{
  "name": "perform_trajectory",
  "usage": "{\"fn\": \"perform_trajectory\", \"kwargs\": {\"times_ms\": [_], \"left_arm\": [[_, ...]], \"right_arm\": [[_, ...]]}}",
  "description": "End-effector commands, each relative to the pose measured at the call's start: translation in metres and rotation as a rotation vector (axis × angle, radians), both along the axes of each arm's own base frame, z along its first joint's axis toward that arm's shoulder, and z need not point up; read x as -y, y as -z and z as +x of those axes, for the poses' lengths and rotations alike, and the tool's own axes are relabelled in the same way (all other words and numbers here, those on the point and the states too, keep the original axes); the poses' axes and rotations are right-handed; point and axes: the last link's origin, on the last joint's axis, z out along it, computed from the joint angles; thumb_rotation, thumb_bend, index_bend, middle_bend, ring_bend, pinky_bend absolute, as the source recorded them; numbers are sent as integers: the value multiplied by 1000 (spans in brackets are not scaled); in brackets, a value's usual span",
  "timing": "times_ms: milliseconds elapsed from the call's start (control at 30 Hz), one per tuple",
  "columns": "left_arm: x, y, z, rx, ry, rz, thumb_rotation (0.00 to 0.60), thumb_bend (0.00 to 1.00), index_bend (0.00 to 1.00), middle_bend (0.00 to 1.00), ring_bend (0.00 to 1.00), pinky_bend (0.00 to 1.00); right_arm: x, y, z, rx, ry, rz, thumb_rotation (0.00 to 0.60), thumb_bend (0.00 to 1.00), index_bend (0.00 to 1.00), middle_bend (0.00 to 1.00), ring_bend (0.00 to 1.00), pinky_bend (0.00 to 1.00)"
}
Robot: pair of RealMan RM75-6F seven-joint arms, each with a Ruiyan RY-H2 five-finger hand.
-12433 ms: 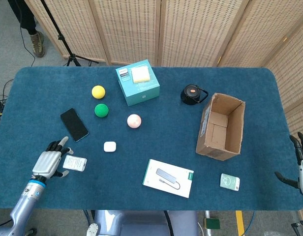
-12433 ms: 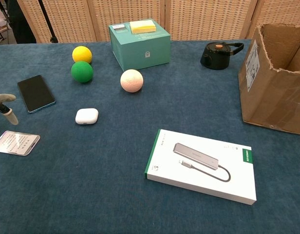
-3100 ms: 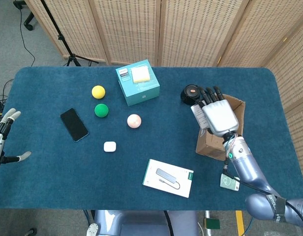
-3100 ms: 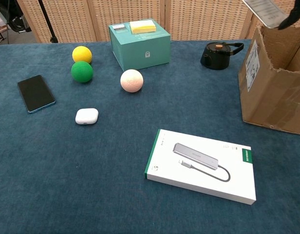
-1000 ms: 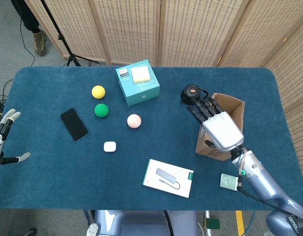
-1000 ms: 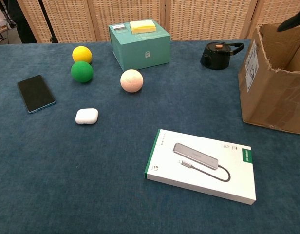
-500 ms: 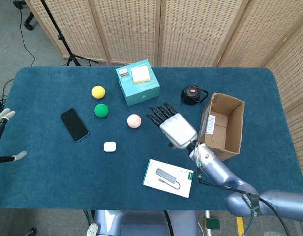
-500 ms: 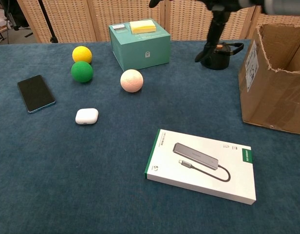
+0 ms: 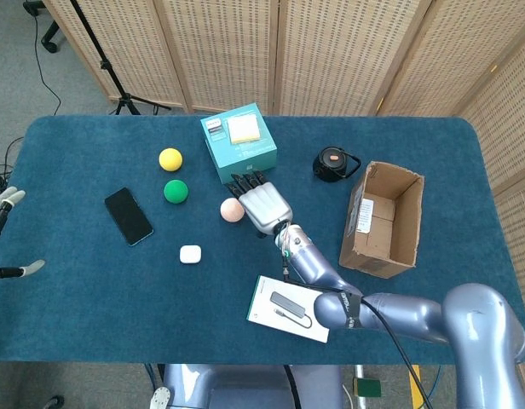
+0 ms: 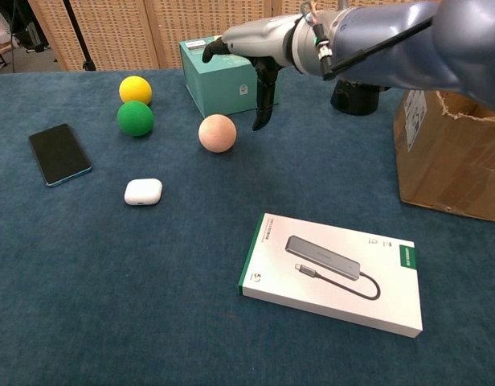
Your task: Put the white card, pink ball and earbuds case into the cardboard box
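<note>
The pink ball (image 9: 230,210) (image 10: 217,133) lies mid-table in front of the teal box. My right hand (image 9: 261,204) (image 10: 255,44) hovers just above and to the right of it, fingers spread and holding nothing. The white earbuds case (image 9: 190,254) (image 10: 143,191) lies nearer the front left, apart from the hand. The open cardboard box (image 9: 382,217) (image 10: 452,137) stands at the right. The white card shows inside it in the head view. My left hand (image 9: 0,213) hangs open off the table's left edge, seen only in the head view.
A teal box (image 9: 239,141) topped with yellow sticky notes stands right behind the ball. A yellow ball (image 9: 170,158), a green ball (image 9: 175,191) and a black phone (image 9: 128,216) lie to the left. A white product box (image 9: 292,308) lies at the front, a black round device (image 9: 333,163) near the cardboard box.
The right hand swung left from over the cardboard box to beside the pink ball. The white card it held over the box 3 s ago is gone from it. The left hand has risen and moved left.
</note>
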Motion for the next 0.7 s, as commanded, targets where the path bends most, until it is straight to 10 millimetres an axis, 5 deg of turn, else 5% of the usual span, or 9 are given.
{"fn": "perform_trajectory", "kwargs": {"times_ms": [33, 400, 700], "left_arm": [[-2, 1, -2, -6, -11, -2, 600, 0, 0, 0, 0, 0], [-8, 1, -11, -13, -68, 3, 600, 0, 0, 0, 0, 0], [-9, 1, -14, -19, -87, 2, 600, 0, 0, 0, 0, 0]], "right_arm": [[4, 26, 10, 8, 16, 36, 600, 0, 67, 26, 0, 102], [23, 70, 12, -13, 42, 62, 600, 0, 126, 64, 5, 133], [29, 90, 10, -2, 64, 72, 600, 0, 236, 185, 151, 256]]}}
